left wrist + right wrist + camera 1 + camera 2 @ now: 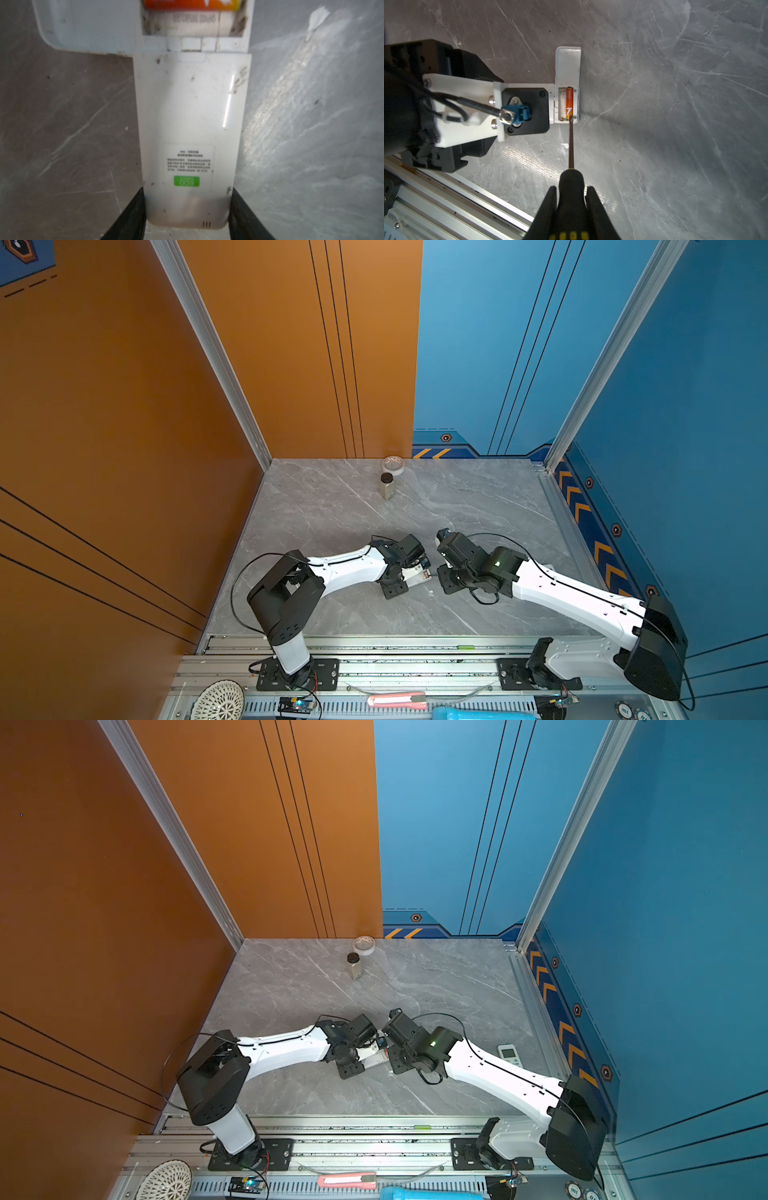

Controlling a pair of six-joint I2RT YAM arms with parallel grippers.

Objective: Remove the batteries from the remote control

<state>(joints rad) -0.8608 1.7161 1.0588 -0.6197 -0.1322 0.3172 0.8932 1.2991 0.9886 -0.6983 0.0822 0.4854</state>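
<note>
1. Worktop (478, 497): grey marbled slab, filling the lower half of both top views.
2. Remote control (191, 114): white and face down, lying flat at lower centre in both top views, between the two arms. A printed label with a green patch is on its back. The battery bay at one end stands uncovered.
3. Orange-red battery (569, 104): seated in the bay's outer slot, lengthwise across the remote control. The slot beside it shows a white floor with printed text.
4. Battery cover (568, 62): a white slab, inner side up, flat on the worktop and touching the remote control's bay end, at upper centre of the right wrist view.
5. Left gripper (187, 197): jaws clamped on the two long edges of the remote control at the end away from the bay.
6. Right gripper (571, 189): jaws narrow, gripping the black handle of the screwdriver (571, 178). Its shaft points up the frame and its tip touches the lower end of the orange-red battery.
7. Second remote (510, 1054): white, screen up, right of centre, well apart from the work.
8. Bottle (387, 487): upright, dark cap, near the back wall, with a tape roll (393, 465) just behind it.
9. Utility knife (397, 700): pink, on the front rail at bottom centre.
</note>
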